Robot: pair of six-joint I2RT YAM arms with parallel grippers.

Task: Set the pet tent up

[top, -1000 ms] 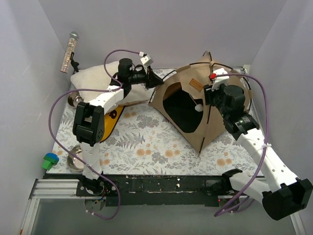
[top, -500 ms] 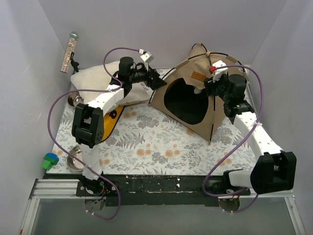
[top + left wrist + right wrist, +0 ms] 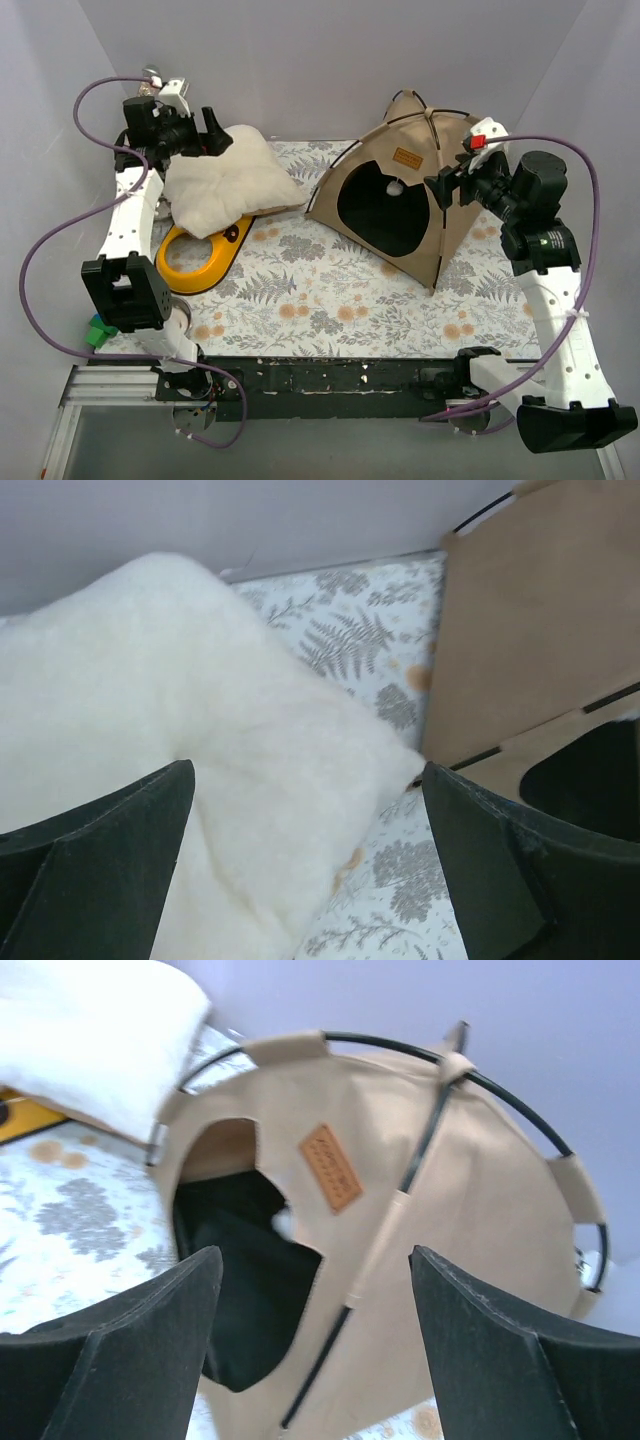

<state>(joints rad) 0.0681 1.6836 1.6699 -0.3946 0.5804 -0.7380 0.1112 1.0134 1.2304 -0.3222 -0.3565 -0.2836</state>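
The pet tent (image 3: 400, 190) stands upright on the floral mat at the back right. It is tan with black poles and an arched dark doorway facing front-left. Its label patch (image 3: 331, 1167) and white pom-pom (image 3: 283, 1222) show in the right wrist view. My right gripper (image 3: 441, 189) hovers just right of the doorway, open and holding nothing. In the right wrist view the tent (image 3: 480, 1190) lies beyond the right gripper (image 3: 315, 1260). My left gripper (image 3: 212, 136) is open at the back left above the cushion, well away from the tent. The left wrist view has the left gripper (image 3: 307, 780) over the cushion, the tent's edge (image 3: 530, 630) further on.
A fluffy cream cushion (image 3: 225, 182) lies left of the tent and partly covers a yellow bowl stand (image 3: 195, 258). A green and blue object (image 3: 99, 331) sits at the mat's front-left corner. Purple walls close in at the back and on both sides.
Both grippers have opened and let go of the tent. My left arm swung from the tent's left edge to the back-left corner. My right arm rose a little, and the tent stands upright.
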